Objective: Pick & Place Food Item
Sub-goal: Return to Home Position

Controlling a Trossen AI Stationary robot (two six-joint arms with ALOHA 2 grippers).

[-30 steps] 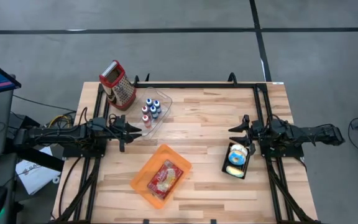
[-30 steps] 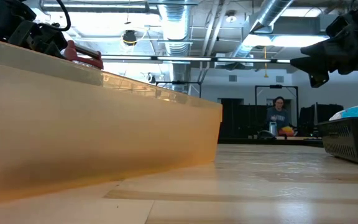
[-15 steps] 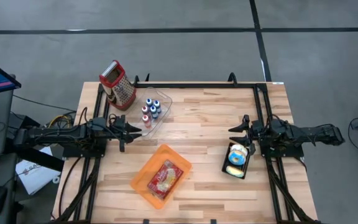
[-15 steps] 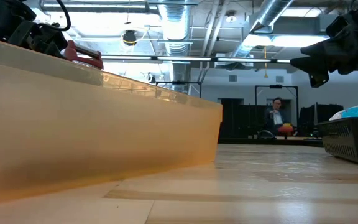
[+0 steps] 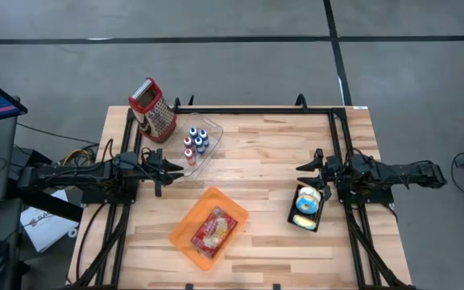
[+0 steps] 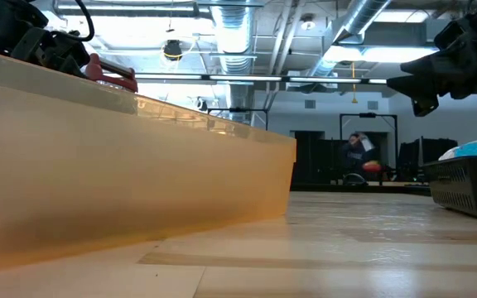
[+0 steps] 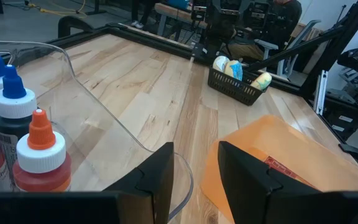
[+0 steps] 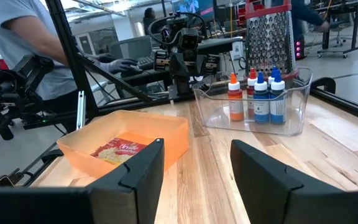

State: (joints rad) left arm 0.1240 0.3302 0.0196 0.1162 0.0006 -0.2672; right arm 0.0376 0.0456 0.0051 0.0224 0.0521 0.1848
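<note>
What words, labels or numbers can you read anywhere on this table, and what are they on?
No text here reads clearly.
red popcorn bag in the orange bin: white script print, too blurred to read.
small bottles in the clear tub: labels too small to read.

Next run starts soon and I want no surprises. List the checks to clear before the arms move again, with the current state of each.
1. Red popcorn bag lies inside the orange plastic bin: ok.
2. Donuts sit inside the black mesh basket: ok.
3. Left gripper open and holding nothing: ok.
4. Right gripper open and holding nothing: ok.
5. Left gripper clear of the clear plastic tray of bottles: cannot tell; its fingertips sit right at the tray's edge.
6. Both arms fully in home pose: cannot tell.
</note>
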